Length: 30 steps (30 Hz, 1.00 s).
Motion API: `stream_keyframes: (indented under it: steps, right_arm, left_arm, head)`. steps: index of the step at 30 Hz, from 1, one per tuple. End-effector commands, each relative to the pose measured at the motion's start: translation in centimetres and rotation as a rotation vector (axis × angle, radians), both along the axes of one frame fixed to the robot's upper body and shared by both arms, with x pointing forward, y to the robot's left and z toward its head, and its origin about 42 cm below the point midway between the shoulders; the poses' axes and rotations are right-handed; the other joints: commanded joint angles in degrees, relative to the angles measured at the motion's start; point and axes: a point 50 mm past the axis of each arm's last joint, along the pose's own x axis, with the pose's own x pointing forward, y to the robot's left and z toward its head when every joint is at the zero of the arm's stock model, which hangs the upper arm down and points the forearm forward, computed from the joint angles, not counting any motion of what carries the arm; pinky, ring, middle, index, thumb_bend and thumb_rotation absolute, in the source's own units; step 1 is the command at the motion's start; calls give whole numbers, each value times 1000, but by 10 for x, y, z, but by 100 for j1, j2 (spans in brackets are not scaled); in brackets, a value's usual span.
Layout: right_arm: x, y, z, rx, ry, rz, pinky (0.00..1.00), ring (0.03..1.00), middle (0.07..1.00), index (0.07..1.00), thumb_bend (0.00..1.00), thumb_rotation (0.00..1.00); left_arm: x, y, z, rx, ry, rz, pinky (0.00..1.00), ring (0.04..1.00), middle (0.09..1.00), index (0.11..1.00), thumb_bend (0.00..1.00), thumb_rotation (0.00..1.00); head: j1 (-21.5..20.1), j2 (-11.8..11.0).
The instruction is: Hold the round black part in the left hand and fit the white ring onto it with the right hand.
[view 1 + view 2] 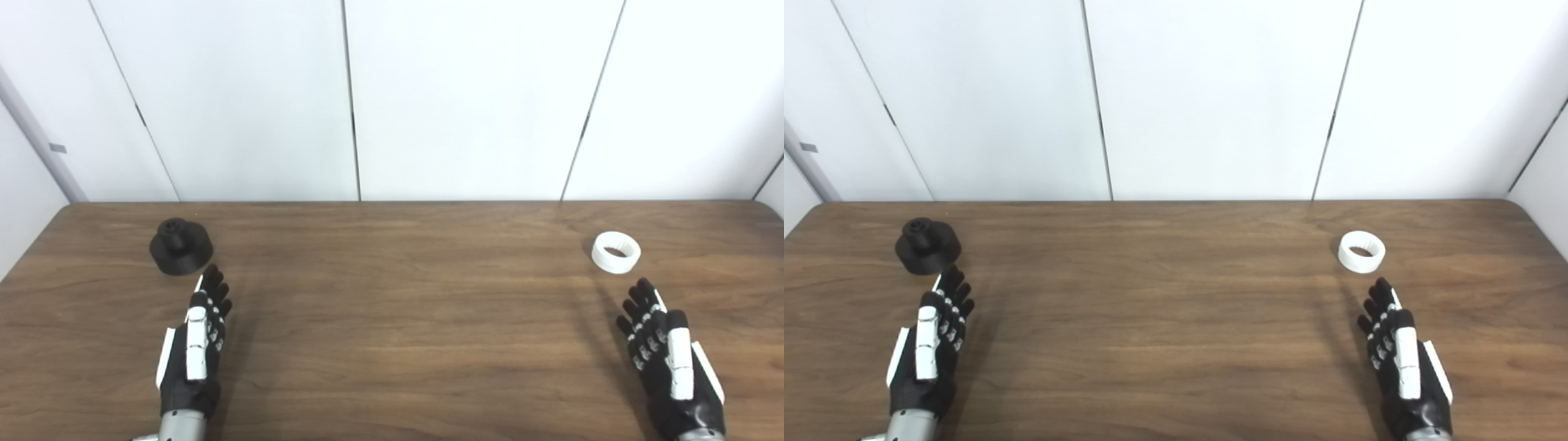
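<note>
The round black part (180, 246) stands on the wooden table (392, 318) at the far left, a small hub sticking up from its wide base. My left hand (196, 346) lies just in front of it, open, fingers stretched toward the part, fingertips a little short of its base. The white ring (616, 252) sits flat on the table at the far right, its hole facing up. My right hand (667, 355) is open too, fingers straight, its tips a short way in front of the ring. Neither hand holds anything.
White wall panels (392, 98) rise behind the table's back edge. The table's left and right edges lie well away from the part and the ring.
</note>
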Motion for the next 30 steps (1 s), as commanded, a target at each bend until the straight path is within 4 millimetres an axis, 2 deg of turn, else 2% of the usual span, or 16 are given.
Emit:
stream_keyframes:
  steps: [1, 15, 18, 22, 27, 30]
  right_arm:
    - [3, -3, 10, -15, -47, 4, 1000, 1000, 1000, 1000, 614, 1000]
    - [3, -19, 7, -4, -46, 23, 1000, 1000, 1000, 1000, 633, 1000]
    - [4, -20, 7, -13, -41, 27, 1000, 1000, 1000, 1000, 632, 1000]
    - [3, -20, 8, -30, -44, 22, 1000, 1000, 1000, 1000, 726, 1000]
    - [2, -23, 7, -28, -50, 14, 1000, 1000, 1000, 987, 696, 1000]
    - [3, -24, 6, -31, -47, 11, 955, 989, 976, 959, 677, 1000]
  left_arm:
    - [1, -1, 6, 21, -33, -1, 1000, 1000, 1000, 989, 516, 1000]
    - [-1, -22, -4, 3, -24, 15, 1000, 988, 984, 954, 556, 949]
    - [-1, -26, -6, 14, -16, 8, 1000, 989, 987, 962, 558, 943]
    - [-2, -32, -8, 19, -6, 10, 1000, 986, 990, 971, 556, 946]
    - [-3, -37, -10, 27, -13, 7, 1000, 977, 985, 969, 519, 954]
    - [-2, -38, -12, 27, -15, 8, 994, 969, 979, 971, 494, 956]
  head:
    - [102, -11]
    - [1282, -496]
    - [1426, -627]
    - [1624, -817]
    - [1801, -976]
    - [1867, -1027]
